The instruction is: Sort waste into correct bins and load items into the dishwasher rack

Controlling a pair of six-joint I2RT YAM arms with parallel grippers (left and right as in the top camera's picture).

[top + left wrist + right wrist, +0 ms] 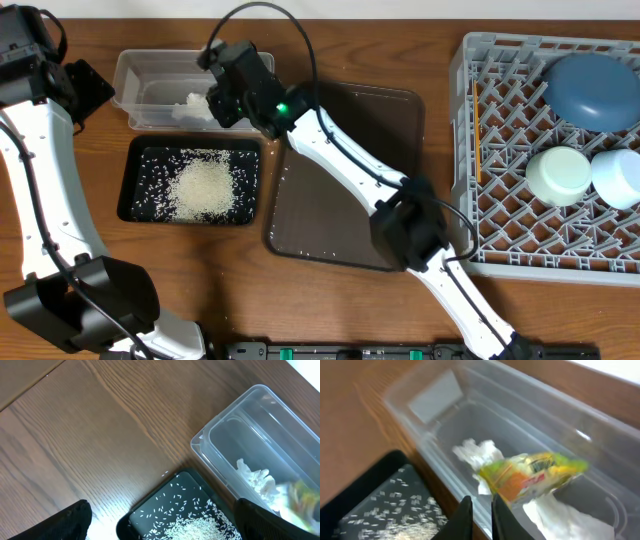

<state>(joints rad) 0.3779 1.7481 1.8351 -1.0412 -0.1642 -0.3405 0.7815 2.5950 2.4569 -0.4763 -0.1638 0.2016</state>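
Observation:
My right gripper [216,100] [479,510] hangs over the near rim of the clear tub [150,72] [437,395], its jaws a narrow slit apart with nothing between them. Just beyond its tips the yellow-green wrapper [535,475] shows blurred inside the tub, over the crumpled tissue [476,452] [193,105]. Rice [205,188] [200,530] lies heaped in the black tray [128,185] [131,520]. My left gripper [162,525] [92,90] stands wide open and empty near that tray's left side. In the grey rack [470,150] sit a dark blue plate [590,90], a mint bowl [558,175] and a light blue bowl [620,178].
A dark brown serving tray [330,210] with a few stray grains lies between the black tray and the rack, under my right arm. A thin wooden stick [478,140] lies along the rack's left side. Bare wooden tabletop [100,435] spreads left of the tub.

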